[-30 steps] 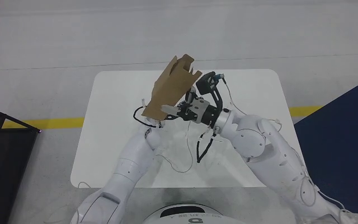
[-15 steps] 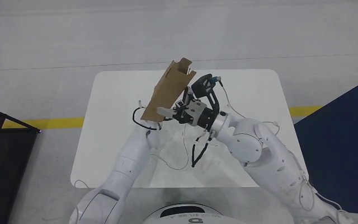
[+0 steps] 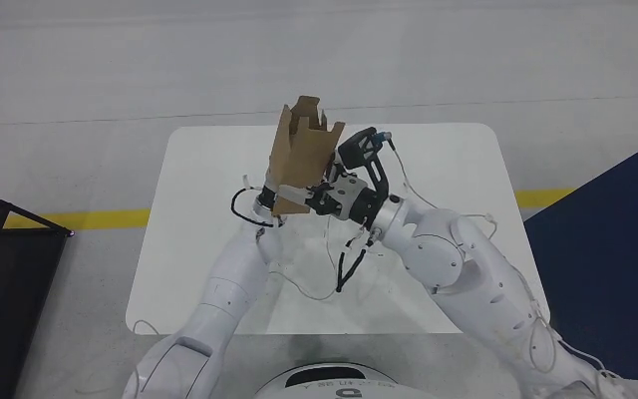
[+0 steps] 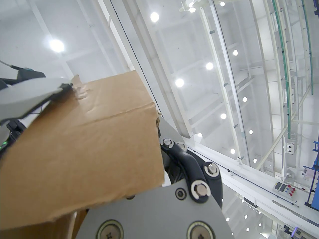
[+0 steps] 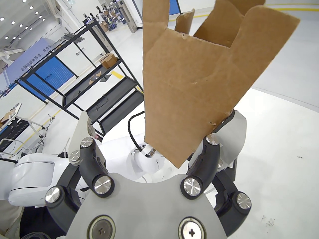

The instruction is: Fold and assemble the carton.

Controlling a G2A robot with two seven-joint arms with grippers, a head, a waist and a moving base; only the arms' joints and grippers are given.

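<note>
carton [image 3: 302, 150]: matt brown cardboard, creased, rough-cut edges | table [image 3: 199, 219]: smooth matt white

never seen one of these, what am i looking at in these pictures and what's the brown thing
This is a two-armed robot at a white table. One picture looks down from a camera above its arms; the other two come from cameras on its left and right wrists. The brown thing is a cardboard carton, partly unfolded with its flaps open, held in the air above the table. The left pincer grips its lower end. The right pincer is open, with the carton's lower part between its fingers.
</note>
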